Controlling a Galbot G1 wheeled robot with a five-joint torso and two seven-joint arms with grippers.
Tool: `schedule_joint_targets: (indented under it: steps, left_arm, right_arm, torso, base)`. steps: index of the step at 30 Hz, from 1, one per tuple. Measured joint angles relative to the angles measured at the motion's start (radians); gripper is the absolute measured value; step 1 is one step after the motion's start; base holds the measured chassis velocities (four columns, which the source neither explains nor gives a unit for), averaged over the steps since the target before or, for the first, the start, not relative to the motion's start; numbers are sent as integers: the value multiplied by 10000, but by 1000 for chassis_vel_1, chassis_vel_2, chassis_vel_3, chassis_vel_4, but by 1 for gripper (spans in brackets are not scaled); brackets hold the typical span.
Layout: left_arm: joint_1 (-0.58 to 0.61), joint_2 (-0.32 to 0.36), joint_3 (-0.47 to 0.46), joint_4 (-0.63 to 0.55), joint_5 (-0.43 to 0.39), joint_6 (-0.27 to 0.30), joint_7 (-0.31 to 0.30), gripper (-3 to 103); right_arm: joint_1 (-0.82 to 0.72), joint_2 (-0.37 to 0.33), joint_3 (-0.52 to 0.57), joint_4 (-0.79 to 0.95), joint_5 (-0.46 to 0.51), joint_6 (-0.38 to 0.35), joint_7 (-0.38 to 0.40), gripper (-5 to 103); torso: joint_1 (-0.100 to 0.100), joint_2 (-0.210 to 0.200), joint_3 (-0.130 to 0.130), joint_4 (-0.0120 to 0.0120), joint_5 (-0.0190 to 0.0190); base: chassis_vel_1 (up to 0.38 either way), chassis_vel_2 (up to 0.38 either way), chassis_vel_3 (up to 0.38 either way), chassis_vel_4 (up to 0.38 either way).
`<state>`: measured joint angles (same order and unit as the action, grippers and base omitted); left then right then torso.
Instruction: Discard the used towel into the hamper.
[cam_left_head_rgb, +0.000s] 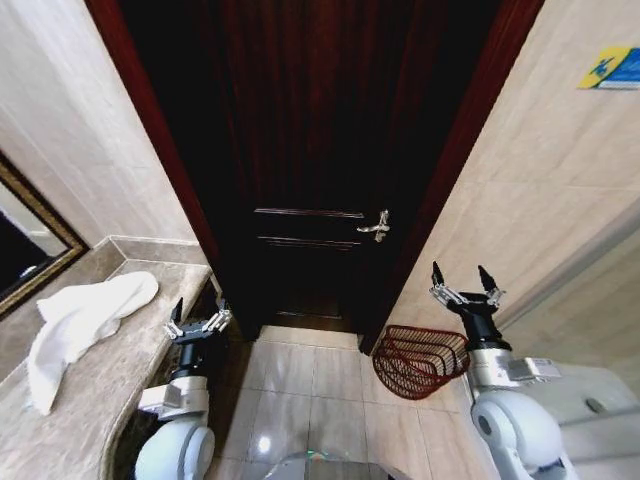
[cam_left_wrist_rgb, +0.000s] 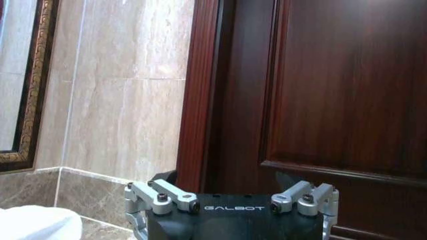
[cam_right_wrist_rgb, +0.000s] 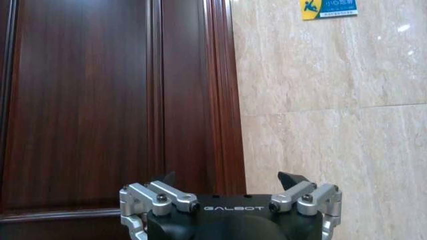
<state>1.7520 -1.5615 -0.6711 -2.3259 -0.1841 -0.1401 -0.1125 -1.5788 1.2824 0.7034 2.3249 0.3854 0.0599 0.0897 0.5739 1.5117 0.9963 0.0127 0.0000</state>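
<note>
A white towel (cam_left_head_rgb: 80, 325) lies crumpled on the marble counter (cam_left_head_rgb: 110, 400) at my left; a corner of the towel (cam_left_wrist_rgb: 37, 222) also peeks into the left wrist view. The hamper (cam_left_head_rgb: 420, 360), a dark red-brown openwork basket, sits on the tiled floor to the right of the door, tilted toward me. My left gripper (cam_left_head_rgb: 198, 318) is raised beside the counter's end, open and empty, to the right of the towel. On the other side my right gripper (cam_left_head_rgb: 466, 283) is held up above and just right of the hamper, also open and empty.
A dark wooden door (cam_left_head_rgb: 320, 180) with a metal handle (cam_left_head_rgb: 378, 227) stands shut straight ahead. Marble walls close in on both sides. A gold-framed mirror (cam_left_head_rgb: 25, 250) hangs over the counter. A white fixture (cam_left_head_rgb: 590, 400) sits at the right. Tiled floor (cam_left_head_rgb: 310, 390) lies between.
</note>
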Motion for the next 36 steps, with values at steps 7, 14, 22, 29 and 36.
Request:
schedule_joint_targets:
  steps: [7,14,22,29,36]
  left_arm:
    - [0,-4,106,-160,-161,180,-244,99]
    - [-27,35,67,-224,-168,292,-441,99]
    - [-30,151,-129,-269,-169,395,-599,99]
    - [-52,219,-323,-230,-157,483,-615,99]
    - [-87,174,-306,-148,-119,488,-615,100]
  right_arm:
    - [-8,-6,-14,-15,-61,52,-64,100]
    - [-33,-10,-10,-21,-93,67,-74,100]
    - [2,-25,0,-54,-110,105,-118,100]
    - [6,27,-1,-115,-93,148,-120,100]
    - [38,25,-2,-205,-93,208,-127,100]
  torso:
    - [-12,5,-3,-1,0]
    - [-6,4,-2,0,0]
    - [-4,3,-2,1,-1]
    - [-5,4,-2,2,-1]
    - [-5,3,-2,1,-1]
  base:
    - [0,0,0,0]
    - [0,0,0,0]
    - [37,55,51,35]
    - [84,80,78,78]
    - [109,116,108,117]
